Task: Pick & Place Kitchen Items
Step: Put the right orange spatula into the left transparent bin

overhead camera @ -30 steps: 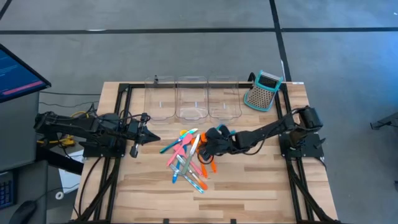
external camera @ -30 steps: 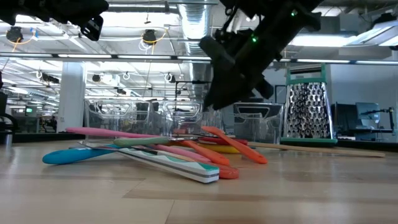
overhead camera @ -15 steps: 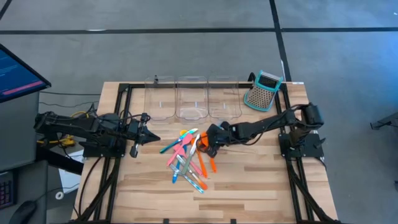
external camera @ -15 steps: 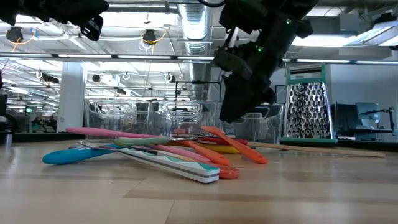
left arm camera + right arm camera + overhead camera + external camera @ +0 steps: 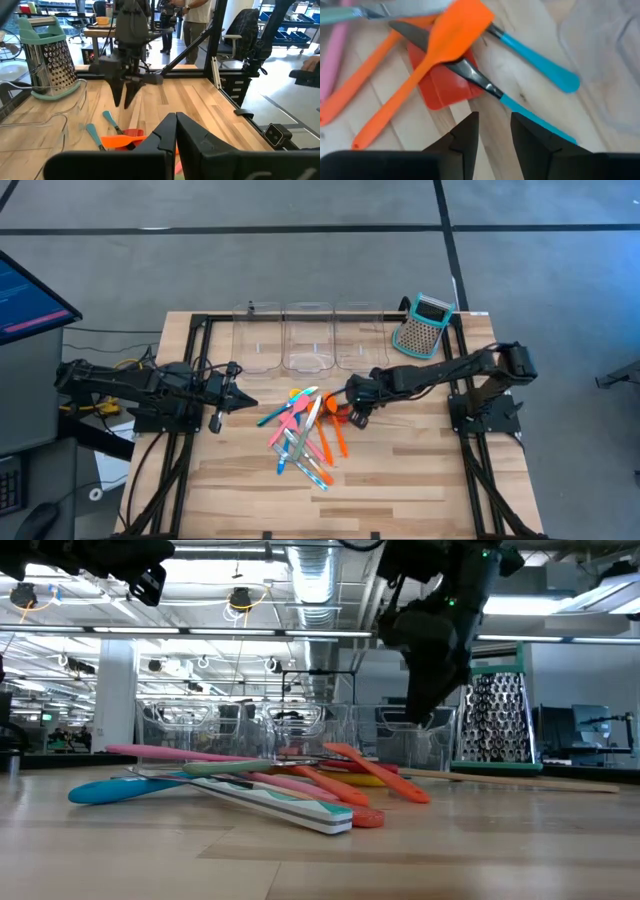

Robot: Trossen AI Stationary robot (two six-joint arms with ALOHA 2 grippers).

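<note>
Hovering centre frame, high view: right gripper (image 5: 357,408) over right edge of utensil pile (image 5: 305,435), jaws parted narrowly, holding nothing. Orange spatula (image 5: 432,60) lying across red spatula (image 5: 442,87), blue-handled knife passing under the orange one, in right wrist view. Left gripper (image 5: 228,390) waiting at left, jaws pressed together, empty. Clear bins (image 5: 308,337) sitting upper centre. Risk: handles overlapping, so closing on one likely dragging or flipping neighbours; slim plastic possibly slipping from fingers.

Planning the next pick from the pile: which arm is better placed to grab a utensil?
Right. Its gripper hangs over the utensil pile's edge, empty fingers slightly apart, just above the orange spatula. The left gripper waits nearly shut, off to the pile's side.
</note>
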